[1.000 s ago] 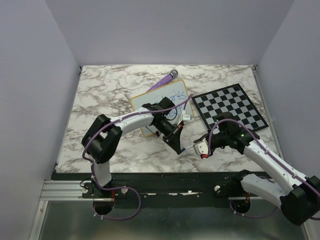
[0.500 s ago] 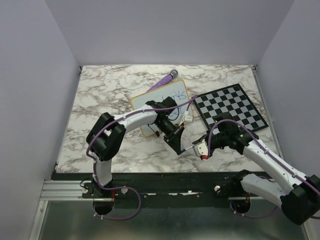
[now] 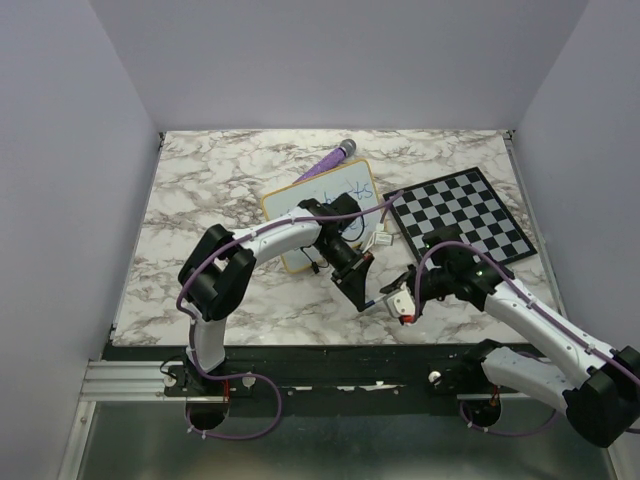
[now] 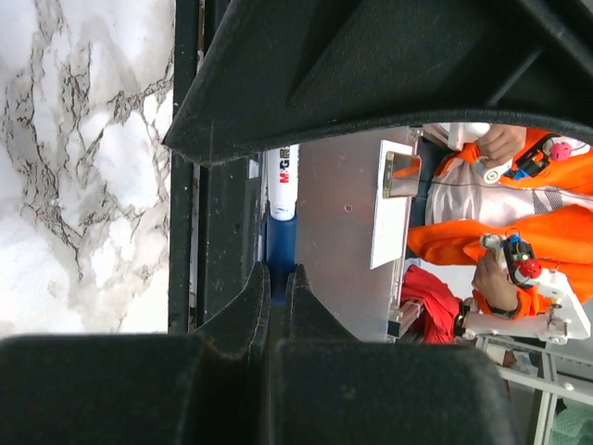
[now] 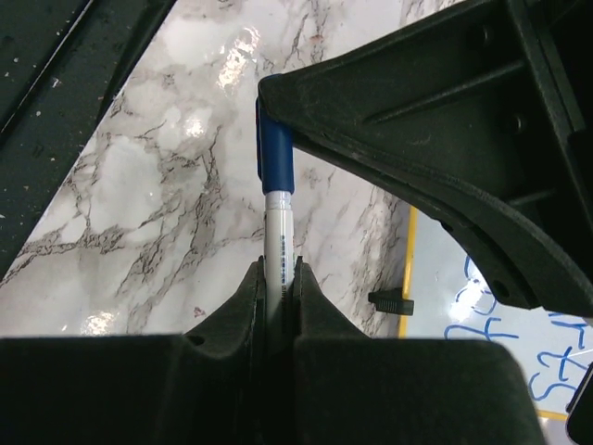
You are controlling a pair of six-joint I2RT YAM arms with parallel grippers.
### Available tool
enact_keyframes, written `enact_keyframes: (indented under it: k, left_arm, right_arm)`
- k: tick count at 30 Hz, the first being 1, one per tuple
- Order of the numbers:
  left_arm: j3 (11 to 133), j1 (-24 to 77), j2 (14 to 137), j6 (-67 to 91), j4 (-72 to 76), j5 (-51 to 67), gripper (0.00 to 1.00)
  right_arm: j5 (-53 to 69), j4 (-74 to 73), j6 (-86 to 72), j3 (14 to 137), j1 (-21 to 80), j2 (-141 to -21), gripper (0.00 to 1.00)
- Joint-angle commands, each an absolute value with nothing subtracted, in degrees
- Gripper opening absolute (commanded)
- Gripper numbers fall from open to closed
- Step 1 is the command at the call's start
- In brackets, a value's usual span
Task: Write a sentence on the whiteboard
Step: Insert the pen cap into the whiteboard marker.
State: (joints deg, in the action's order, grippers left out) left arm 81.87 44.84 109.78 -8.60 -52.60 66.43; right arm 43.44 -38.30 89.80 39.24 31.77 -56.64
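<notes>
The whiteboard (image 3: 300, 205), yellow-framed, lies at mid-table with my left arm crossing over it. Blue strokes of the sentence (image 3: 350, 185) show on its far part and again in the right wrist view as sentence strokes (image 5: 482, 324) on the whiteboard (image 5: 463, 278). A marker (image 3: 379, 298) hangs between both grippers near the table's front. My left gripper (image 3: 366, 297) is shut on its blue cap (image 4: 281, 243). My right gripper (image 3: 392, 300) is shut on the white barrel (image 5: 278, 246), and the blue cap (image 5: 276, 158) runs up to the left gripper's black body.
A black-and-white chessboard (image 3: 462, 212) lies right of the whiteboard. A purple pen-like object (image 3: 330, 160) rests just beyond the board's far edge. The board's black foot (image 5: 394, 299) sticks out at its frame. Marble tabletop (image 3: 200, 200) stretches to the left.
Both grippers stayed shut on the marker and drifted slightly toward the near edge. The left forearm swung a little, covering more of the board's far part.
</notes>
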Motion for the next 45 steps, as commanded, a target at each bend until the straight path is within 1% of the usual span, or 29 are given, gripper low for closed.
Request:
enact_keyframes:
  k: [1, 9, 11, 13, 14, 15, 17, 18, 23, 27, 29, 30, 32, 33, 34, 35, 36, 37, 38, 39, 40, 41, 42, 43, 44, 45]
  left_arm:
    - [83.5, 45.7, 109.5, -7.8, -50.5, 67.1, 0.00]
    - [82.3, 45.7, 107.1, 5.0, -37.0, 63.6, 0.00]
    - [81.2, 45.7, 106.4, 8.7, -32.9, 62.9, 0.02]
    - [80.0, 45.7, 104.8, 10.6, -30.5, 61.4, 0.05]
    - [79.5, 45.7, 104.2, 12.2, -29.0, 60.6, 0.08]
    - [79.1, 45.7, 103.0, 12.8, -28.3, 59.9, 0.13]
    - [77.6, 45.6, 101.4, 14.1, -27.0, 57.8, 0.17]
    - [77.0, 45.5, 99.4, 14.6, -26.5, 56.8, 0.23]
    - [72.3, 44.4, 94.1, 16.3, -24.5, 52.4, 0.33]
    - [69.7, 42.8, 89.1, 16.3, -24.2, 49.8, 0.45]
    - [69.2, 42.3, 87.0, 15.9, -25.3, 47.8, 0.46]
    - [69.2, 41.9, 84.7, 15.5, -25.7, 44.8, 0.49]
    - [68.8, 41.7, 81.5, 13.2, -26.9, 39.4, 0.51]
    - [68.3, 41.7, 77.6, 12.9, -26.5, 33.8, 0.54]
    - [66.2, 41.7, 75.3, 12.7, -25.6, 31.5, 0.55]
    - [64.9, 41.5, 73.0, 13.2, -23.2, 28.7, 0.58]
    - [63.4, 41.3, 68.2, 13.9, -21.6, 26.4, 0.76]
    - [59.5, 41.1, 65.4, 14.3, -19.4, 23.5, 0.88]
    - [57.0, 41.0, 62.6, 15.9, -14.3, 22.7, 0.99]
    - [54.0, 40.7, 57.4, 17.2, -11.4, 22.5, 0.99]
    - [48.9, 40.4, 55.1, 17.7, -8.7, 24.5, 0.99]
    - [47.1, 40.2, 53.5, 17.7, -5.6, 26.7, 0.99]
    - [46.2, 39.8, 52.4, 16.4, -5.7, 28.5, 0.99]
    - [46.1, 39.9, 52.7, 15.8, -6.5, 30.3, 0.99]
    - [46.3, 39.9, 53.5, 15.4, -8.5, 34.7, 0.98]
    - [46.6, 39.9, 55.8, 15.6, -9.0, 36.7, 0.96]
  right_arm:
    - [46.4, -37.0, 88.5, 38.9, 33.3, -57.3, 0.01]
    - [46.8, -34.6, 84.4, 39.0, 35.9, -58.1, 0.01]
    - [47.3, -34.0, 83.6, 39.0, 36.0, -58.0, 0.01]
    - [47.2, -33.7, 82.4, 38.8, 36.0, -57.8, 0.01]
    - [47.1, -33.6, 82.1, 38.8, 36.0, -57.7, 0.01]
    - [46.8, -33.6, 81.7, 38.7, 36.0, -57.6, 0.01]
    - [45.8, -33.8, 80.7, 38.5, 35.9, -56.9, 0.00]
    - [45.7, -34.3, 80.6, 38.5, 35.9, -56.5, 0.01]
    - [46.8, -36.0, 78.0, 38.8, 35.9, -54.7, 0.01]
    - [46.8, -36.2, 76.4, 38.8, 35.9, -54.1, 0.01]
    - [46.5, -36.3, 75.0, 38.9, 35.8, -53.8, 0.01]
    - [46.4, -36.3, 74.3, 39.1, 35.7, -53.4, 0.01]
    - [46.4, -36.6, 71.0, 40.1, 35.2, -53.2, 0.01]
    - [46.5, -36.6, 69.6, 40.6, 35.2, -53.0, 0.01]
    - [46.4, -37.0, 66.9, 41.0, 35.1, -52.7, 0.01]
    - [46.3, -37.9, 65.8, 41.4, 35.1, -52.6, 0.01]
    - [46.5, -38.5, 64.6, 42.3, 34.9, -52.6, 0.01]
    - [46.9, -39.2, 62.9, 42.5, 34.8, -52.3, 0.01]
    - [47.1, -40.0, 61.7, 42.8, 34.8, -52.3, 0.01]
    - [47.1, -40.3, 60.2, 43.3, 34.8, -52.2, 0.01]
    - [46.7, -40.5, 57.2, 43.8, 34.8, -52.3, 0.01]
    - [46.4, -40.8, 55.5, 44.0, 34.8, -52.5, 0.01]
    - [46.2, -41.2, 53.8, 44.5, 34.7, -52.6, 0.01]
    - [46.1, -42.5, 53.6, 45.9, 34.6, -52.8, 0.01]
    - [46.3, -44.5, 53.6, 46.4, 34.6, -53.3, 0.01]
    - [46.4, -45.3, 53.3, 46.8, 34.6, -53.5, 0.01]
